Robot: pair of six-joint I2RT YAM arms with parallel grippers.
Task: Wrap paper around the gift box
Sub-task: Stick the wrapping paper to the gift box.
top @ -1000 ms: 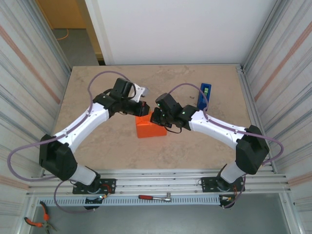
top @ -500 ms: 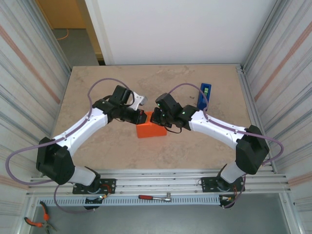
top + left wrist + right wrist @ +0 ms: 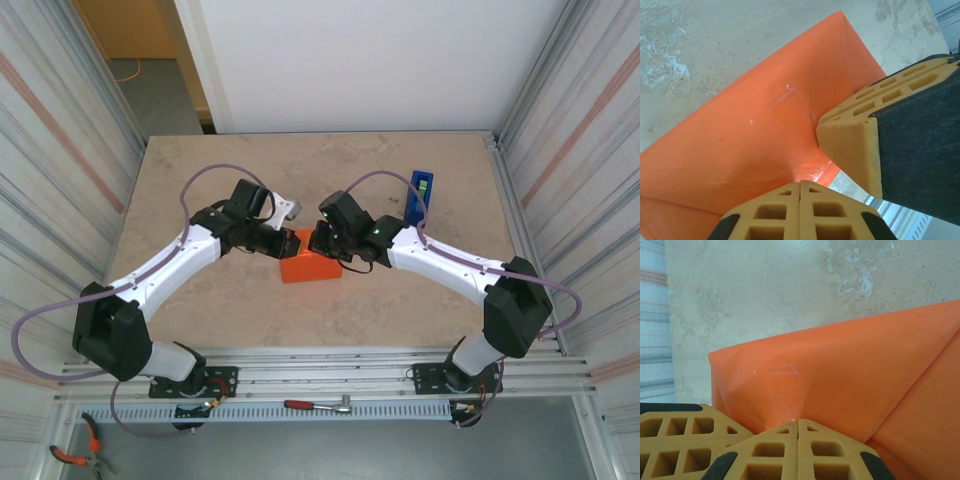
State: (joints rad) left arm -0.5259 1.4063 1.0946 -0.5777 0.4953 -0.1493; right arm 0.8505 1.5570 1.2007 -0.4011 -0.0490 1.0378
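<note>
L arm has swung in closer since a sec ago; R arm same. L gripper (image 3: 291, 243) closed, tips pressing the paper (image 3: 310, 268) by a clear tape strip (image 3: 790, 105). R gripper (image 3: 318, 243) closed too, touching the paper. Paper wraps the gift box, mid table (image 3: 400, 300). Blue tape dispenser (image 3: 421, 192) sits far R. Striped curtains on both sides.

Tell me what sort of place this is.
Probably a robot lab work cell: a stone-look table fenced by striped curtains, aluminium rails along its near edge, and a wrench lying below them.
</note>
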